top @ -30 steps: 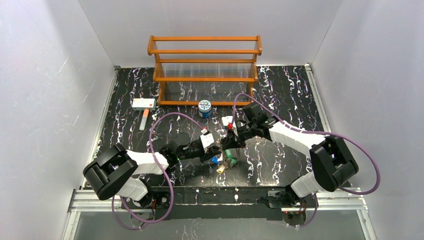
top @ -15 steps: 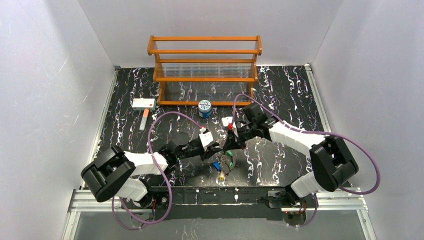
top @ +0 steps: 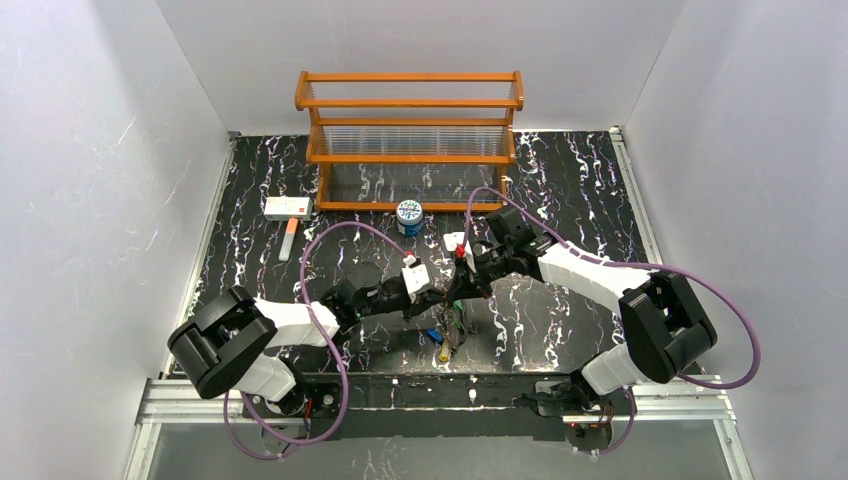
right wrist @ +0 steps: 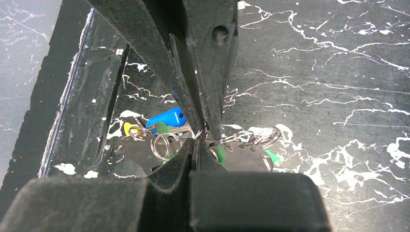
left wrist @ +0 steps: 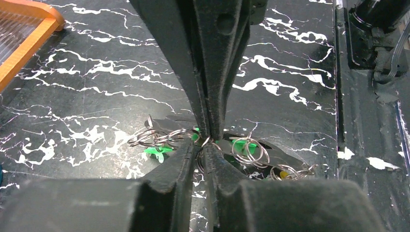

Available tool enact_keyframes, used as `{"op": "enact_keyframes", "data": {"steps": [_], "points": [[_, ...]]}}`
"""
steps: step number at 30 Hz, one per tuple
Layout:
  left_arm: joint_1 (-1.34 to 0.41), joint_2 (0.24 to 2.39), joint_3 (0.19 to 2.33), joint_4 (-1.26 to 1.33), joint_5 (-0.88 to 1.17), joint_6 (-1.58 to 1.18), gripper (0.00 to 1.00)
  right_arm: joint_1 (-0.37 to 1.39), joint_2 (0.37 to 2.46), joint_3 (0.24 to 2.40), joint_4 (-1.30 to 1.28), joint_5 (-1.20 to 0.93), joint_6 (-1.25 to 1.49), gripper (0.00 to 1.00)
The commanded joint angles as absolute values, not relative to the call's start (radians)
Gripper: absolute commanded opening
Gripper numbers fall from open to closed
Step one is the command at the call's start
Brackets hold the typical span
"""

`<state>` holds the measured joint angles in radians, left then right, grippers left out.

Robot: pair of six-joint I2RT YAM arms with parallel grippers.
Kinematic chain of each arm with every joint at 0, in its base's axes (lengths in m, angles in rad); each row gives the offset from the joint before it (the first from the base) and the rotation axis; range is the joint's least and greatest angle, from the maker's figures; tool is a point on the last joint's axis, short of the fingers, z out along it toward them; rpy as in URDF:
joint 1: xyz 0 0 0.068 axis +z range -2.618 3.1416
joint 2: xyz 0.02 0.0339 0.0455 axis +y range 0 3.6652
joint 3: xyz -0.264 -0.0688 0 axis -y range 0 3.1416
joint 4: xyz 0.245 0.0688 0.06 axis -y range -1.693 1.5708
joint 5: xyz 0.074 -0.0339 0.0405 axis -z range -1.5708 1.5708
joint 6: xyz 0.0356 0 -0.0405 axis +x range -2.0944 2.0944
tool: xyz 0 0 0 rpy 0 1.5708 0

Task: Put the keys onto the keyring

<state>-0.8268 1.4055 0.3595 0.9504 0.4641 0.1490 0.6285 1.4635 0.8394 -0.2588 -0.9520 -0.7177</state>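
Just below the middle of the top view, where my two sets of fingertips meet, the keys (top: 450,325) sit in a small bunch, trailing toward the bottom edge of the frame. Each key has its own little wire ring. These are gathered on a thin metal loop that I take for the keyring (left wrist: 205,141), though only a short arc of it shows.

At the lower middle of the left wrist view, my left gripper (left wrist: 205,151) is clenched on that arc, with only a sliver between the pads. My right gripper (right wrist: 195,145) is pressed fully together on the same loop, at the lower middle of its own view. Each view shows the other gripper's fingers coming down from the top edge to the same spot, tip to tip.

In the right wrist view the blue key (right wrist: 167,118) lies left of centre, with the yellow key (right wrist: 127,128) further left. In the left wrist view, green heads (left wrist: 156,151) show on both sides of my fingertips. A flat grey-brown piece hangs with the bunch over the black marbled table (top: 560,180).

Further up the top view, a round blue-and-white can (top: 409,215) stands just above my wrists. Its top is closed, so I cannot tell what it holds. Behind it, at the top centre, is an orange wooden rack (top: 410,140) with clear ribbed shelves. At the upper left, a white box with a red mark (top: 288,207) lies shut, its contents unseen. A pale stick (top: 288,240) lies just below the box.
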Motion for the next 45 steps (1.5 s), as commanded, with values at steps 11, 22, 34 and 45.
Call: {"op": "enact_keyframes", "data": {"steps": [11, 22, 34, 45], "points": [[-0.823, 1.396, 0.382, 0.984, 0.444, 0.089, 0.00, 0.639, 1.415, 0.802, -0.078, -0.863, -0.525, 0.13], [-0.822, 1.374, 0.260, 1.288, 0.350, -0.077, 0.00, 0.575, 1.263, 0.589, 0.304, -0.912, -0.326, 0.36], [-0.822, 1.489, 0.196, 1.686, 0.414, -0.159, 0.00, 0.560, 1.257, 0.563, 0.378, -1.021, -0.310, 0.34], [-0.822, 1.500, 0.193, 1.716, 0.414, -0.164, 0.00, 0.559, 1.306, 0.563, 0.432, -1.067, -0.290, 0.20]]}}
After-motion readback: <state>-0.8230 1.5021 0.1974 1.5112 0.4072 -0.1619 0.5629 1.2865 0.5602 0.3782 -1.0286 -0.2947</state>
